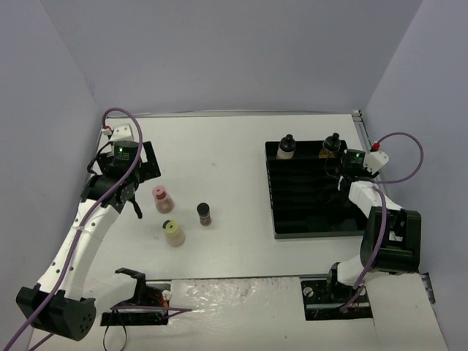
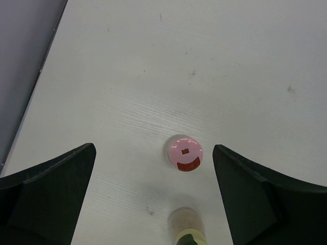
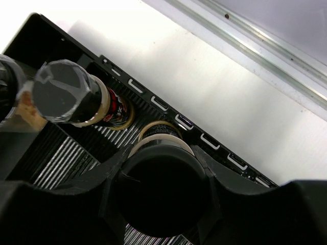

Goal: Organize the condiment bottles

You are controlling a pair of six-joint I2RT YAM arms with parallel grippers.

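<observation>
Three condiment jars stand on the white table: a pink-capped jar (image 1: pixel 162 199), a pale-yellow-capped jar (image 1: pixel 174 232) and a black-capped jar with brown contents (image 1: pixel 204 213). My left gripper (image 1: pixel 129 202) is open and empty, just left of the pink-capped jar. In the left wrist view that gripper (image 2: pixel 153 150) hangs above the table, with the pink cap (image 2: pixel 185 153) between its fingers and nearer the right one. The yellow-capped jar (image 2: pixel 187 227) lies below it. My right gripper (image 3: pixel 162 153) is shut on a black-capped bottle (image 3: pixel 163 194) at the tray's right rim.
The black slotted tray (image 1: pixel 311 219) sits at the right. Two black-capped bottles (image 1: pixel 286 147) (image 1: pixel 330 145) stand along its back edge. In the right wrist view, another black-capped bottle (image 3: pixel 71 92) stands beside the held one. Grey walls close in on both sides.
</observation>
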